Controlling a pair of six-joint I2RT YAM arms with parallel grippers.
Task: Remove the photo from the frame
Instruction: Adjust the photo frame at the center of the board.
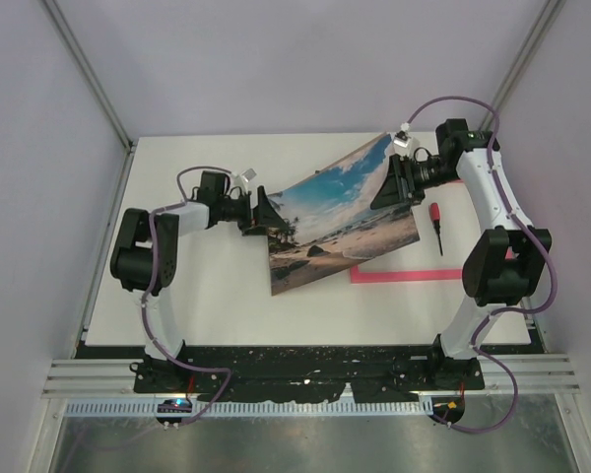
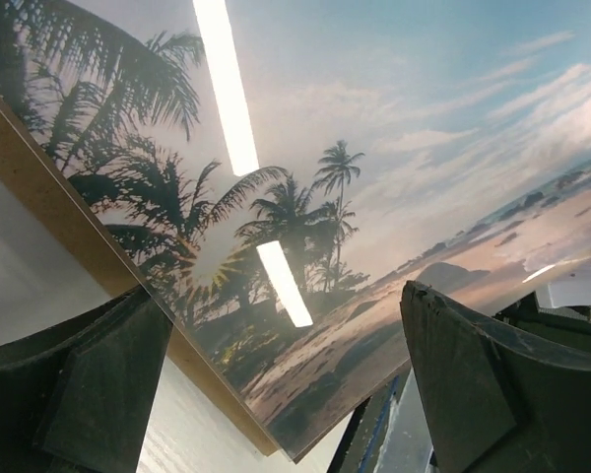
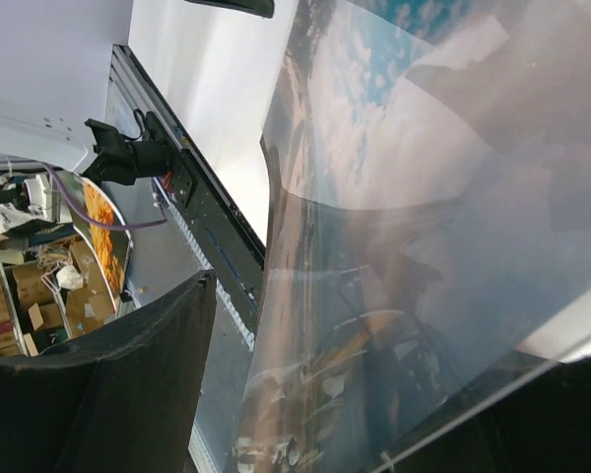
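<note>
The photo (image 1: 335, 222), a beach print with blue sky and palms, is tilted up off the table between my two grippers, its top right corner curled up. A brown board (image 2: 49, 197) lies against its back. The pink frame (image 1: 404, 277) lies flat on the table, under the photo's right end. My left gripper (image 1: 263, 212) is at the photo's left edge, jaws wide apart around its corner (image 2: 286, 384). My right gripper (image 1: 389, 184) is at the upper right edge, jaws partly open with the glossy print (image 3: 424, 246) between them (image 3: 374, 374), a gap beside the left finger (image 3: 128, 384).
A red-handled screwdriver (image 1: 437, 225) lies on the white table (image 1: 197, 286), right of the photo and near the right arm. Grey walls close the table in on three sides. A black rail (image 1: 305, 360) runs along the near edge.
</note>
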